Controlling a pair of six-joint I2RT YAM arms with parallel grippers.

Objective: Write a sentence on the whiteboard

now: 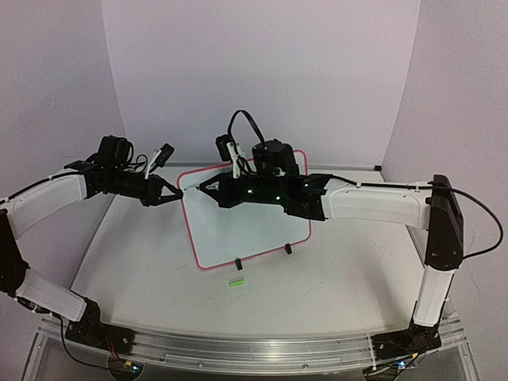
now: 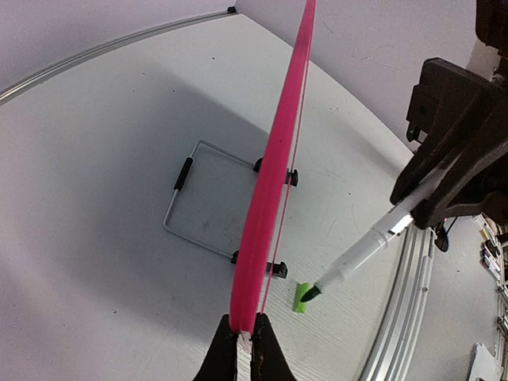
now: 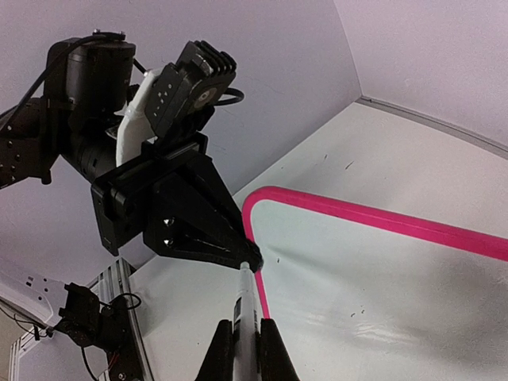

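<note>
Steadiness first — left gripper (image 2: pixel 244 332) pinches pink-framed glossy whiteboard (image 1: pixel 246 230), right gripper (image 3: pixel 247 333) clamps white green-tipped marker (image 2: pixel 369 246) — press lightly, start far-left

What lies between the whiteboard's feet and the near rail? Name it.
Just a small green marker cap, clearest in the top view.

Both my arms: white box-section links (image 1: pixel 48 198), with black joint housings (image 1: pixel 444 226) between them. Black base blocks (image 1: pixel 83 327) at the bottom, a thin dark wire (image 1: pixel 95 359) trailing from the left one.

My left gripper (image 1: pixel 180 193): black, wedge-shaped, tapering to a narrow tip; two small bright screws (image 3: pixel 164 225) on its flank. My right gripper (image 1: pixel 202 187): same black wedge.

Small green lights (image 1: pixel 266 191) dot my right wrist. A thick black cable (image 1: pixel 242 121) loops above that wrist; a thinner black cable (image 1: pixel 486 230) hangs off my right elbow housing.
</note>
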